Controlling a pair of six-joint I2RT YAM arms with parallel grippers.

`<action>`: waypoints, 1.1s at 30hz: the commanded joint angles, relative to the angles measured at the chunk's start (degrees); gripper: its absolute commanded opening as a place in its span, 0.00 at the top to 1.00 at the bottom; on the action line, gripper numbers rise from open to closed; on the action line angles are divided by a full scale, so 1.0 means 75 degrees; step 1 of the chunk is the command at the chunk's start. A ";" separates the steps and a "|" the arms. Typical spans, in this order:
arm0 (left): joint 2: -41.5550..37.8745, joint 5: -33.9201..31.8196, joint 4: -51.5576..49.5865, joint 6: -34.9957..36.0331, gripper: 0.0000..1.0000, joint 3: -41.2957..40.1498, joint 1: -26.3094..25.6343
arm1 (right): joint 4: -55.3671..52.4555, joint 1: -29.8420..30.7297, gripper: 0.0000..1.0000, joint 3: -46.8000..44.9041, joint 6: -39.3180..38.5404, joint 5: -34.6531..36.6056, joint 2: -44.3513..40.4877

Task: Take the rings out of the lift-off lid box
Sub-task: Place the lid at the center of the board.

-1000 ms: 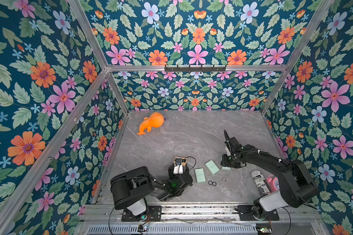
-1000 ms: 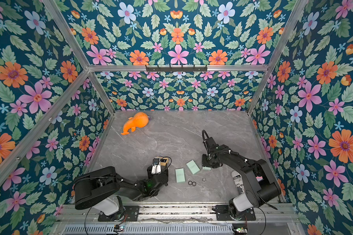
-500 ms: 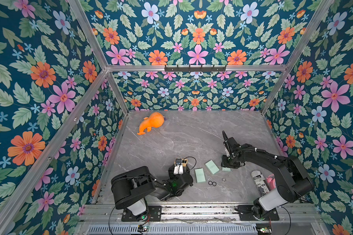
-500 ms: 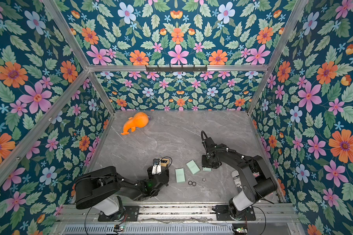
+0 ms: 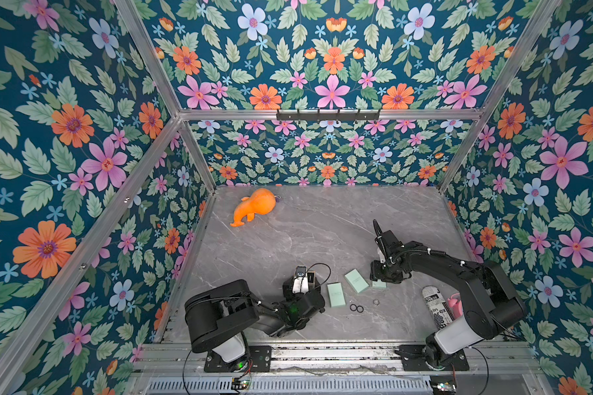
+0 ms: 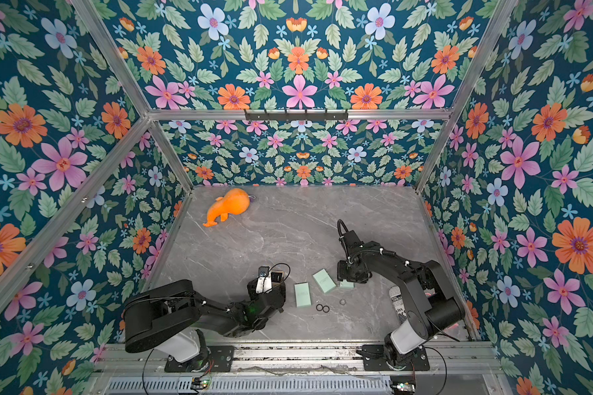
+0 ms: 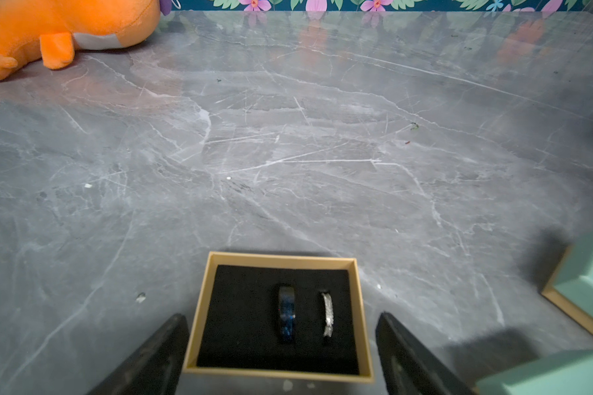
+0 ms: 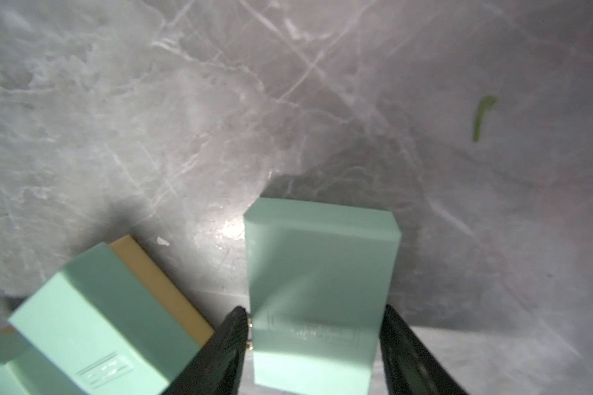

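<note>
The lift-off lid box (image 7: 278,260) stands open on the table, a gold-rimmed base lined with black foam. Two rings sit upright in the foam: a dark blue-black one (image 7: 286,316) and a silvery one (image 7: 327,318). My left gripper (image 7: 282,315) is open, its fingers on either side of the base and apart from it. My right gripper (image 8: 315,309) is open around a mint-green lid (image 8: 322,273) lying on the table. In both top views two black rings (image 5: 356,308) (image 6: 322,308) and a silvery ring (image 5: 376,302) (image 6: 342,302) lie loose on the table.
Two more mint-green boxes (image 5: 336,294) (image 5: 356,280) lie between the arms; one shows a gold base (image 8: 158,284). An orange plush toy (image 5: 254,205) lies at the back left. A printed can (image 5: 433,307) and a pink object (image 5: 454,304) sit by the right arm's base.
Both grippers' jaws have widened. The right gripper has shifted slightly over the mint-green lid; the left arm has barely moved.
</note>
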 commanded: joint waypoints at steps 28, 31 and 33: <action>-0.4559 0.3574 -0.7365 0.1646 0.06 0.3026 0.3746 | -0.0889 0.2741 0.39 0.2134 0.1361 0.0088 -0.0080; -0.4271 0.3840 -0.7906 0.1892 0.05 0.3493 0.4403 | -0.1254 0.3274 0.45 0.3044 0.1514 0.0306 0.0649; -0.4192 0.3733 -0.8113 0.1905 0.05 0.3629 0.4729 | -0.1326 0.3521 0.48 0.3538 0.1617 0.0279 0.1315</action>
